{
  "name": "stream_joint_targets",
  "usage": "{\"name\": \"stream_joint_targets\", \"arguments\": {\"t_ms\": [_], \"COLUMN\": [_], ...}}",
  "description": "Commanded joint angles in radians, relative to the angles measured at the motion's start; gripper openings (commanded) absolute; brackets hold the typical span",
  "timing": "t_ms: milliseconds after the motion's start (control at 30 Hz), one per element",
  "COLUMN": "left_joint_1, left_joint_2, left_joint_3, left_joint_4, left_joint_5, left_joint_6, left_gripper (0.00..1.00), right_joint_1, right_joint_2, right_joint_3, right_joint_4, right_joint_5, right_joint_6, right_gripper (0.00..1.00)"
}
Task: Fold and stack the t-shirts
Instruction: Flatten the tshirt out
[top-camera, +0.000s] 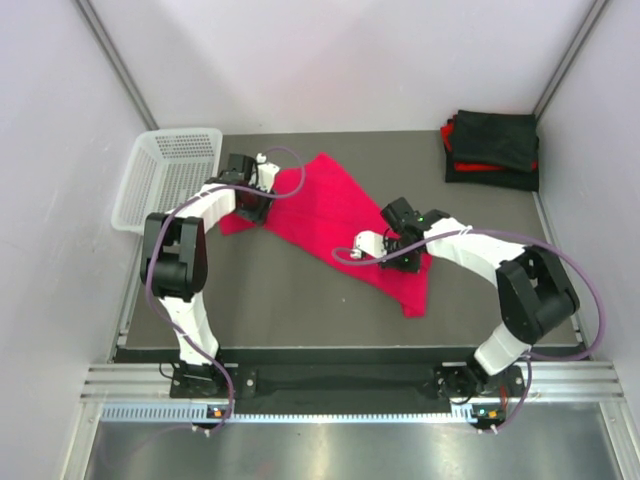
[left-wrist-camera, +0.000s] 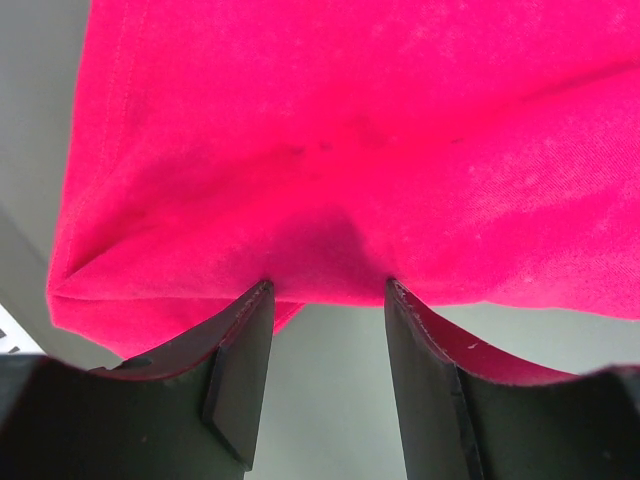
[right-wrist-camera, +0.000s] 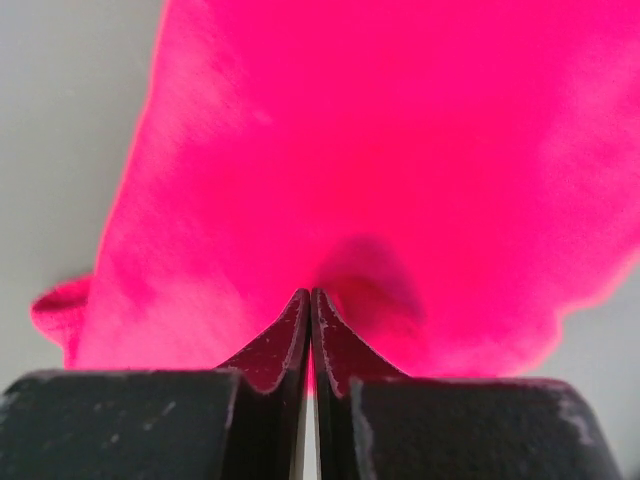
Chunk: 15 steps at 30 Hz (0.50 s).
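A crimson red t-shirt (top-camera: 340, 215) lies spread slantwise on the dark table, from the back middle to the front right. My left gripper (top-camera: 250, 210) is at its left corner. In the left wrist view this gripper (left-wrist-camera: 328, 290) is open, with both fingertips touching the shirt's (left-wrist-camera: 350, 150) edge and bare table showing between them. My right gripper (top-camera: 395, 214) is over the shirt's right half. In the right wrist view this gripper (right-wrist-camera: 311, 295) is shut, and the red cloth (right-wrist-camera: 400, 150) puckers at its tips. Folded black t-shirts (top-camera: 492, 140) lie stacked at the back right, with red cloth showing in the stack.
A white mesh basket (top-camera: 165, 175) stands at the table's back left edge, close to the left arm. White walls close in the table on three sides. The arm bases sit on the rail at the near edge.
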Motion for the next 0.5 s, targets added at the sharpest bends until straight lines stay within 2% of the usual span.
{"name": "stream_joint_targets", "arguments": {"t_ms": [0, 167, 200, 267, 300, 467], "left_joint_1": [0.012, 0.012, 0.012, 0.014, 0.015, 0.017], "left_joint_2": [-0.052, -0.101, -0.105, -0.121, -0.130, -0.226], "left_joint_3": [-0.014, -0.055, -0.057, -0.049, -0.046, -0.060], "left_joint_4": [0.055, 0.092, 0.093, 0.077, 0.060, 0.001], "left_joint_5": [0.001, 0.009, 0.001, -0.013, -0.015, -0.001], "left_joint_6": [-0.012, 0.039, 0.039, 0.029, 0.031, 0.042], "left_gripper": [0.53, 0.53, 0.53, 0.53, 0.53, 0.54], "right_joint_1": [0.012, 0.012, 0.012, 0.018, 0.022, 0.029], "right_joint_2": [-0.111, -0.196, -0.220, -0.222, -0.225, -0.288], "right_joint_3": [0.144, 0.305, 0.304, 0.283, 0.222, -0.013], "right_joint_4": [-0.041, -0.099, -0.100, -0.160, -0.168, -0.138], "right_joint_5": [0.071, 0.081, 0.067, 0.001, -0.007, -0.057], "right_joint_6": [-0.014, 0.008, 0.023, 0.040, 0.040, 0.015], "right_gripper": [0.00, 0.01, 0.10, 0.49, 0.52, 0.52]}}
